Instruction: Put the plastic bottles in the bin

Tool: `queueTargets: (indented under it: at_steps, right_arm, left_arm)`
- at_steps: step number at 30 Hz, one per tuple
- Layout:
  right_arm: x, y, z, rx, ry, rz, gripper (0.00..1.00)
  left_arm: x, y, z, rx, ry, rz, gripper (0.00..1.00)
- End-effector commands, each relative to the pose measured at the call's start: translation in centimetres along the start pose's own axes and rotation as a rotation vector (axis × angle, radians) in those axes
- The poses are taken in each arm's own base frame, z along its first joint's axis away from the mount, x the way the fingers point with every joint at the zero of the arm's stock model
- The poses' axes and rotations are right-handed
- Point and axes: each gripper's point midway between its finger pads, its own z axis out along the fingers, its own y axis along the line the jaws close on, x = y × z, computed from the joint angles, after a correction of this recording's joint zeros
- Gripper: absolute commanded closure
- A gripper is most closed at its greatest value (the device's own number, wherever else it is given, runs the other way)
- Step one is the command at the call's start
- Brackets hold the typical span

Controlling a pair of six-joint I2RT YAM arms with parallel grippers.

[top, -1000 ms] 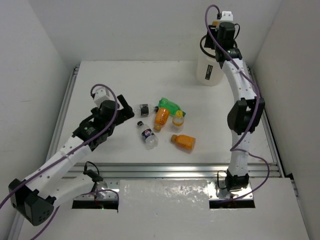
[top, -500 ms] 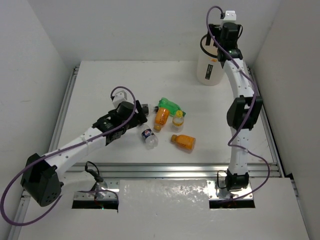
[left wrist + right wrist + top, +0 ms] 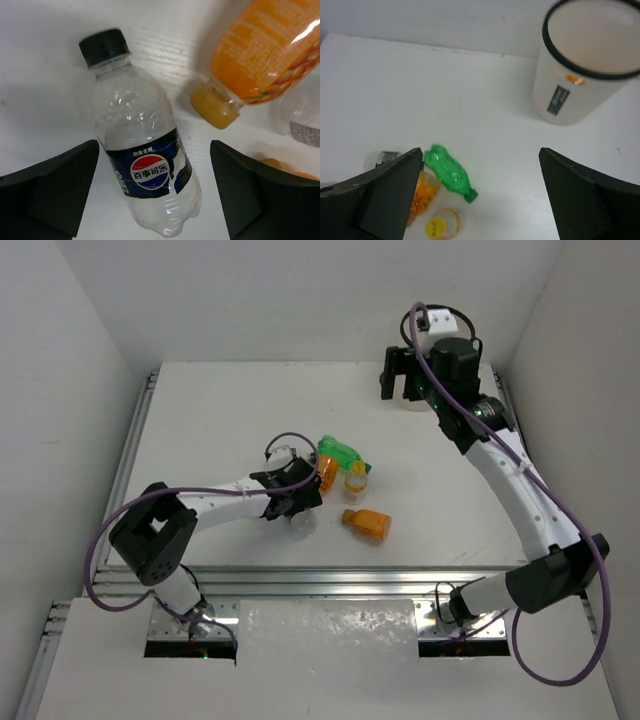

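My left gripper (image 3: 298, 502) is low over the table, jaws open on either side of a clear bottle with a dark label (image 3: 145, 165) that lies flat, with a gap on each side. Next to it lie an orange bottle (image 3: 265, 50), a green bottle (image 3: 449, 172), a clear bottle with a yellow cap (image 3: 440, 227) and a second orange bottle (image 3: 368, 524). Another clear bottle (image 3: 382, 159) shows at the left in the right wrist view. My right gripper (image 3: 398, 380) hangs open and empty in the air, left of the white bin (image 3: 575, 85).
The bin stands at the table's far right corner by the back wall. Aluminium rails (image 3: 130, 455) run along the table's left, right and near edges. The right arm (image 3: 520, 480) arches over the right side.
The left arm has reached right and come down over the clear dark-labelled bottle. The right gripper has opened and swung left, away from above the bin.
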Motion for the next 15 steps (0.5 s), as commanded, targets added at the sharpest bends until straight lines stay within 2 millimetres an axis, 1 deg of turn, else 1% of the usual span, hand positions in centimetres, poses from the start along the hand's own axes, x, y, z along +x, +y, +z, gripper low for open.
queueTargets:
  at_steps: [1, 3, 4, 5, 6, 7, 8, 9, 10, 11, 12, 13, 14, 15]
  right_arm:
    - [4.9, -0.4, -0.3, -0.013, 0.12, 0.069, 0.01]
    - [5.3, 0.0, -1.3, -0.036, 0.127, 0.075, 0.01]
    - [5.7, 0.3, -1.7, -0.045, 0.142, 0.081, 0.01]
    - [5.4, 0.6, -2.3, -0.062, 0.132, 0.085, 0.01]
    - [5.5, 1.1, -2.6, -0.085, 0.129, 0.088, 0.01]
    - [5.4, 2.1, -3.0, -0.138, 0.128, 0.111, 0.01]
    - [6.4, 2.6, -3.2, -0.162, 0.146, 0.121, 0.01]
    - [6.3, 3.6, -4.1, -0.222, 0.136, 0.134, 0.01]
    - [5.9, 4.7, -4.4, -0.284, 0.115, 0.165, 0.01]
    - [7.8, 6.6, -5.1, -0.403, 0.158, 0.186, 0.01]
    - [7.7, 7.9, -6.2, -0.482, 0.146, 0.206, 0.01]
    - [7.0, 9.4, -6.8, -0.57, 0.11, 0.255, 0.01]
    - [9.1, 11.6, -8.3, -0.715, 0.175, 0.285, 0.01]
    - [9.5, 12.7, -9.0, -0.788, 0.187, 0.306, 0.01]
  left_arm:
    - [1.4, -0.4, -0.1, 0.009, -0.007, -0.044, 0.11]
    - [2.4, 0.2, -0.1, -0.015, 0.005, -0.046, 0.2]
    - [2.9, 0.8, -0.5, -0.022, -0.002, -0.044, 0.33]
    - [3.0, 1.2, -0.9, -0.029, -0.015, -0.049, 0.37]
    - [3.6, 2.4, -1.1, -0.047, -0.025, -0.05, 0.44]
    - [3.0, 2.4, -2.4, -0.017, -0.047, -0.074, 0.72]
    - [2.8, 2.9, -2.9, -0.015, -0.061, -0.084, 0.81]
    - [3.0, 3.5, -3.5, -0.006, -0.074, -0.078, 0.9]
    - [1.5, 3.3, -5.1, 0.039, -0.124, -0.091, 0.96]
    - [1.1, 3.4, -5.9, 0.061, -0.145, -0.085, 0.99]
    - [0.7, 3.2, -6.7, 0.097, -0.164, -0.07, 1.0]
    - [-0.8, 2.1, -8.7, 0.194, -0.208, -0.039, 1.0]
    - [-0.7, 1.5, -9.7, 0.255, -0.212, -0.016, 1.0]
    - [-1.1, 1.1, -10.7, 0.322, -0.238, 0.064, 1.0]
